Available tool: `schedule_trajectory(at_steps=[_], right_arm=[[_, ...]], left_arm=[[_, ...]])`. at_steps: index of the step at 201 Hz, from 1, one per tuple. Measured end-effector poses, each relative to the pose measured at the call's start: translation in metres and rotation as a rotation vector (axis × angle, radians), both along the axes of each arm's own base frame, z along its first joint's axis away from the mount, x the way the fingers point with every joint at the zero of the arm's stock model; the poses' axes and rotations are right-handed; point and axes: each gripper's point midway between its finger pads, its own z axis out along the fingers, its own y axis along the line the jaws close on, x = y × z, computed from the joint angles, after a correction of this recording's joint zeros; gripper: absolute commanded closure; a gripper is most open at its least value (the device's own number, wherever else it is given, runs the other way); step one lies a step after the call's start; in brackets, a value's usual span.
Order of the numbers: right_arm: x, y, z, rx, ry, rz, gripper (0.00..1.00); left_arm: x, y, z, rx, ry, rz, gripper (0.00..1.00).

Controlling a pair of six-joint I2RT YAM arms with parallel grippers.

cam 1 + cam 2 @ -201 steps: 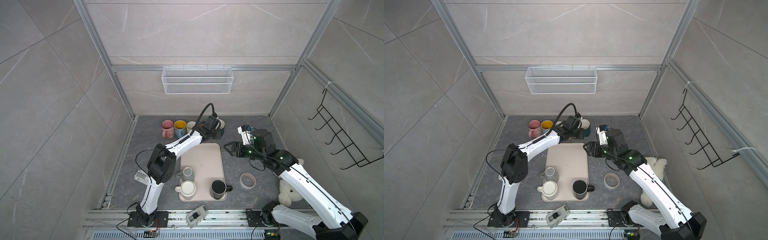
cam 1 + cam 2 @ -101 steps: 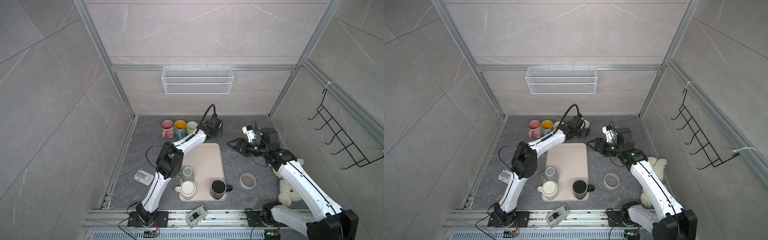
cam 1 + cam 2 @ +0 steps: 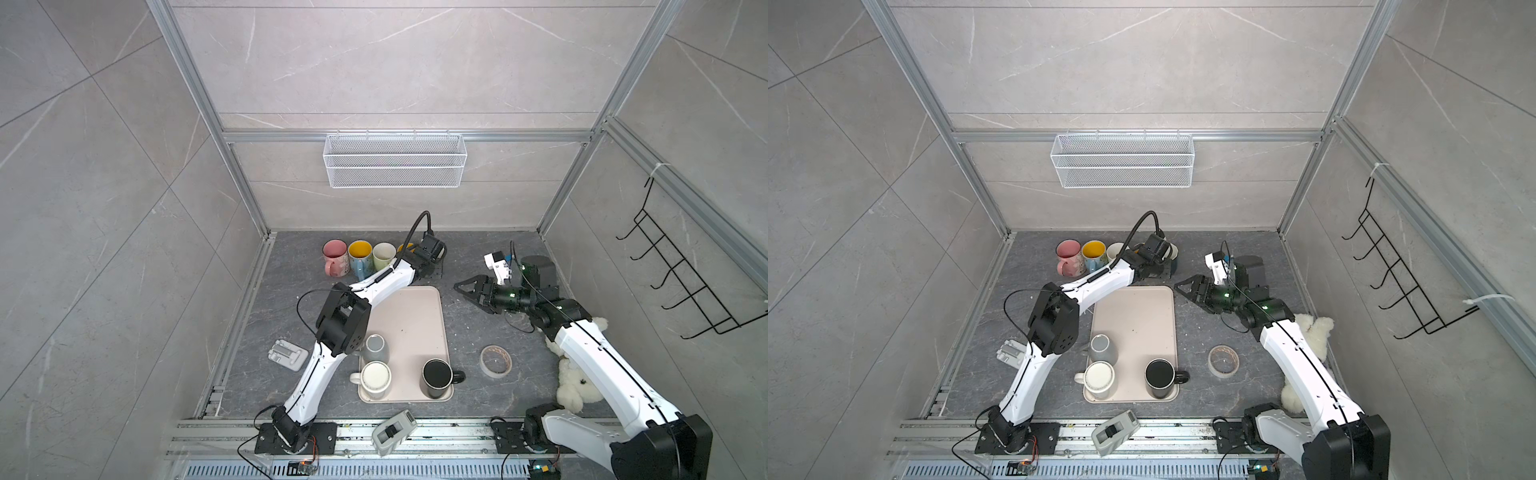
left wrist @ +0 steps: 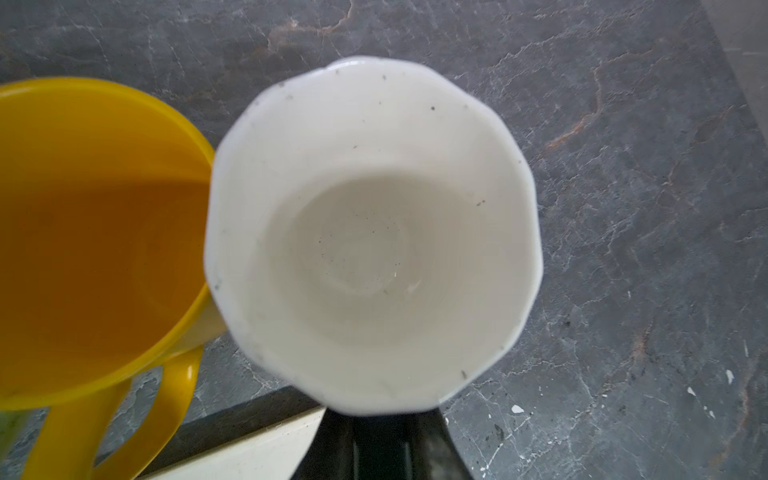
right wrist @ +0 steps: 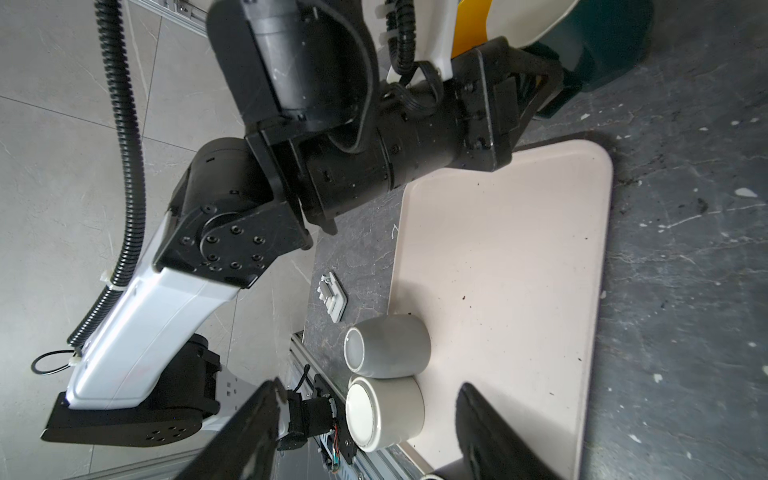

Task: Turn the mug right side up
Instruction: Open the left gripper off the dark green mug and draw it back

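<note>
The mug [image 3: 1174, 257], dark teal outside and white inside, stands mouth up at the back of the floor. It sits right next to a yellow mug [image 4: 83, 249]. In the left wrist view its white inside [image 4: 370, 232] fills the middle, above my jaws. My left gripper [image 3: 1160, 270] is shut on the mug's near side, and the right wrist view shows the left gripper [image 5: 536, 83] against the teal wall [image 5: 602, 45]. My right gripper [image 3: 461, 287] hangs open just right of the tray's far corner, holding nothing; the same right gripper [image 5: 368, 388] shows there with fingers spread.
A beige tray [image 3: 415, 316] carries an upside-down grey mug [image 3: 375, 348], an upside-down white mug [image 3: 375, 379] and an upright black mug [image 3: 436, 376]. Pink [image 3: 335, 253], blue [image 3: 360, 254] and cream [image 3: 383, 254] mugs line the back. Tape roll [image 3: 494, 360] and plush toy [image 3: 575, 386] lie right.
My left arm's elbow has swung right while its gripper kept the mug at the back row. My right arm has folded lower and back, its open gripper staying near the tray's far corner.
</note>
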Motion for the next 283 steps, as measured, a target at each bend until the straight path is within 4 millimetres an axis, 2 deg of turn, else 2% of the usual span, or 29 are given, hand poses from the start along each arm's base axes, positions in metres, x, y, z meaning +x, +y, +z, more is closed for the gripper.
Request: schedule_trajectory(at_steps=[83, 163, 221, 283], right_arm=[[-0.001, -0.001, -0.007, -0.003, 0.016, -0.003, 0.32], [-0.001, -0.001, -0.009, -0.004, 0.022, -0.004, 0.32], [0.000, -0.002, -0.012, -0.006, 0.028, -0.005, 0.32], [0.002, -0.002, -0.012, -0.003, 0.026, -0.009, 0.31]], left_arm=[[0.005, 0.002, 0.000, -0.007, -0.005, 0.012, 1.00], [0.007, 0.004, 0.000, -0.008, -0.005, 0.017, 0.80], [0.011, 0.003, 0.006, -0.017, -0.022, 0.023, 0.72], [0.015, 0.005, 0.011, -0.021, -0.039, 0.037, 0.58]])
